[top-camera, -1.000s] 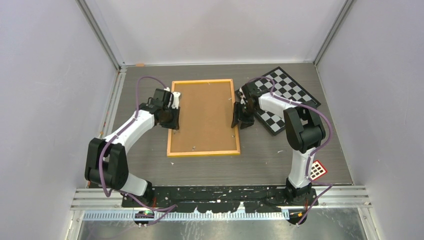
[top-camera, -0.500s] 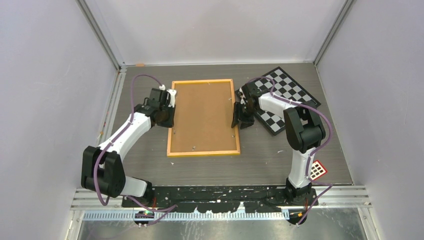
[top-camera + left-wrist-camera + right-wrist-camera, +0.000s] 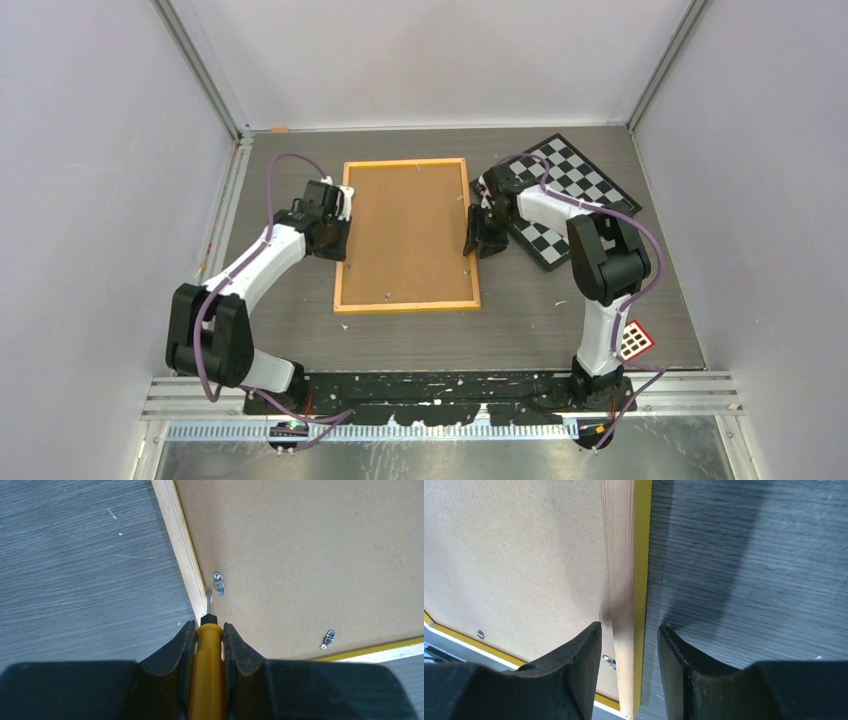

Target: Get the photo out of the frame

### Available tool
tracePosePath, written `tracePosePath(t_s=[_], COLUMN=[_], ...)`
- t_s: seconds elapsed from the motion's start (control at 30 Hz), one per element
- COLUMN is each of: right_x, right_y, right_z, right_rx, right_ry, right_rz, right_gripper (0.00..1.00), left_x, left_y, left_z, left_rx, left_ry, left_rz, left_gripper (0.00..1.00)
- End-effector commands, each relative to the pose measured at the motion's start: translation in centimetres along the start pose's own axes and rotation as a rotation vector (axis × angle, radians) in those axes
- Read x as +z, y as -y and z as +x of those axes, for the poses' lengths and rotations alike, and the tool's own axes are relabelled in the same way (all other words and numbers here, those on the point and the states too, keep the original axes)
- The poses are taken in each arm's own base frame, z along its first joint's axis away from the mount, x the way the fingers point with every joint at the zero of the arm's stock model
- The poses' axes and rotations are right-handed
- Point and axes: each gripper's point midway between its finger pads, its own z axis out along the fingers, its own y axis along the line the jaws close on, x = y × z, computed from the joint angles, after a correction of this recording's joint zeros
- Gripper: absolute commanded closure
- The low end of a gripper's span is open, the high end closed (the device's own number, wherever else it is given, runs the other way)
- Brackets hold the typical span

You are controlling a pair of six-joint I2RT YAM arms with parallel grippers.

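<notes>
Over the last second the left arm has been drawn slightly outward. The left end effector (image 3: 335, 222) has been brought from over the backing board (image 3: 405, 225) to the left rail of the frame (image 3: 405, 303). The right arm has not been shifted. The frame has been left where it was, face down in the middle of the table (image 3: 300, 320), beside the checkerboard (image 3: 575, 190) at upper right. This is judged to be a repositioning of the tool at a retaining clip, so the clips still have to be turned before the board can be lifted.

The left end effector (image 3: 206, 627) is clenched on a yellow-handled tool (image 3: 207, 670). Its bent metal tip (image 3: 208, 602) is set against the inner edge of the rail, just below a clip (image 3: 218, 583). A second clip (image 3: 327, 639) is seen at lower right of that view.

The right end effector (image 3: 629, 630) is held partly open astride the right rail, one finger over the board and one over the table. A sliver of gap is seen on the outer side, so no firm clamp can be made out.

The photo is not seen; it is presumed to lie beneath the board.
</notes>
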Motion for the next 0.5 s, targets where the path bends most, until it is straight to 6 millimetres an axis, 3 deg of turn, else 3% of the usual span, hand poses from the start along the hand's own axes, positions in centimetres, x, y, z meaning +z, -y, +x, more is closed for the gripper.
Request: tracePosePath(t_s=[0.0,0.23,0.47], right_x=[0.5,0.6,0.9], right_y=[0.0,0.3,0.1], right_z=[-0.2,0.0,0.1], right_rx=[-0.004,-0.008,-0.014], right_ry=[-0.004,-0.009,-0.021], right_rz=[0.013,0.022,0.024], right_gripper=[0.50,0.53,0.55], left_x=[0.6,1.4,0.8], left_y=[-0.3,0.7,3.6], left_z=[-0.6,0.0,-0.1], left_rx=[0.006,-0.020,-0.030], left_ry=[-0.002,-0.026,-0.034], left_rz=[-0.014,0.017,0.137], left_gripper=[1.00,1.00,1.00])
